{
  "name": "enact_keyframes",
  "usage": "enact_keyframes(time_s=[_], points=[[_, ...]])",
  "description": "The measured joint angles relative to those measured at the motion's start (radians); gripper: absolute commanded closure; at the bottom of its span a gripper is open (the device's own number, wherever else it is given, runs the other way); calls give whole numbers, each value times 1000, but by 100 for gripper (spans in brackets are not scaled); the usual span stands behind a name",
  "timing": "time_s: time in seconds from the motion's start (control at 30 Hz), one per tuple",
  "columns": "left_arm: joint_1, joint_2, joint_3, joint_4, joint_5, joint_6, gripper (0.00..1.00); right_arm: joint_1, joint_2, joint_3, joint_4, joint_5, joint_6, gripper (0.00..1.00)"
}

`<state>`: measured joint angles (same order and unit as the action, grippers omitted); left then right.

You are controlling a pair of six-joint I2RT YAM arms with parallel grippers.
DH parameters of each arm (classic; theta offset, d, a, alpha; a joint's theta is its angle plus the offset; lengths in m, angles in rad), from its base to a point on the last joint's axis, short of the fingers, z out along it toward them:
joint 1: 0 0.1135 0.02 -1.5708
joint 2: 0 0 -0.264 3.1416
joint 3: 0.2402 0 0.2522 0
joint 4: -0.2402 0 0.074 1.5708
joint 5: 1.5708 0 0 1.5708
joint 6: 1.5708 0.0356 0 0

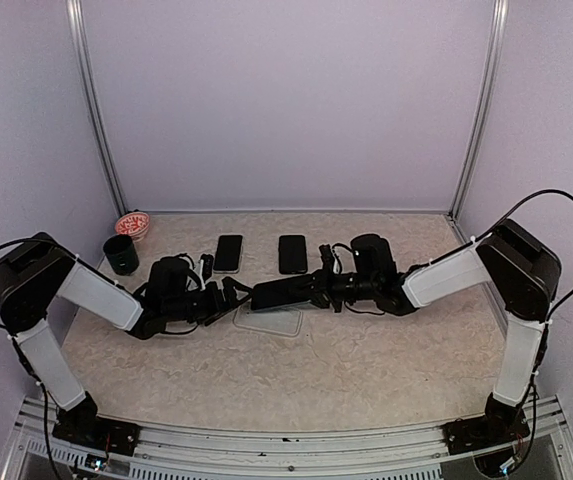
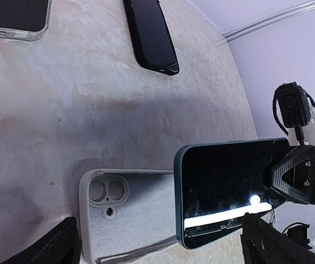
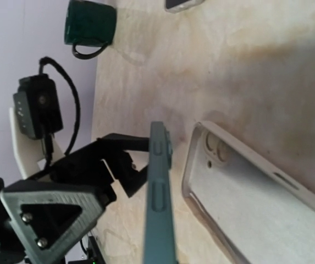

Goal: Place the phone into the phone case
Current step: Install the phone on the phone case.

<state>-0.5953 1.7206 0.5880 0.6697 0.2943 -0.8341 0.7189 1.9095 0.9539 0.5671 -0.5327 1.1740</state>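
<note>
**A:** What lies nearest the arm bases?

**B:** The phone case [image 1: 269,321]. It is pale and lies flat on the tabletop [image 1: 366,380], hollow side up. The end with the camera cut-out points toward the left arm.

**A:** And the phone?

**B:** The phone [image 1: 281,292] is off the tabletop, held just over the far edge of the phone case and not seated in it. It is dark teal with a glossy black face. Its long side runs left to right between the two arms.

**A:** Who holds it?

**B:** The right fingers [image 2: 289,176] are clamped on its right-hand end, and the other end sticks out free.

**A:** The left arm?

**B:** The left fingers [image 2: 58,247] stand wide apart and grip nothing. In the left wrist view, the cut-out end of the phone case and the free end of the phone both sit between them.

**A:** Farther back?

**B:** Two more handsets lie flat, side by side but apart. One is the clear-cased handset [image 1: 228,253], and the black handset [image 1: 292,254] is to its right. A dark green mug [image 1: 121,255] stands off to the left. Just behind it, by the far-left corner, is a red-and-white round object [image 1: 133,224], too small to make out.
</note>
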Motion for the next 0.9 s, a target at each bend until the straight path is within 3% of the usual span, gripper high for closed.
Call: enact_keyframes(time_s=[0.9], points=[[-24,64,-58,141,35,-68,1,43,111,35,32,37,65,100]])
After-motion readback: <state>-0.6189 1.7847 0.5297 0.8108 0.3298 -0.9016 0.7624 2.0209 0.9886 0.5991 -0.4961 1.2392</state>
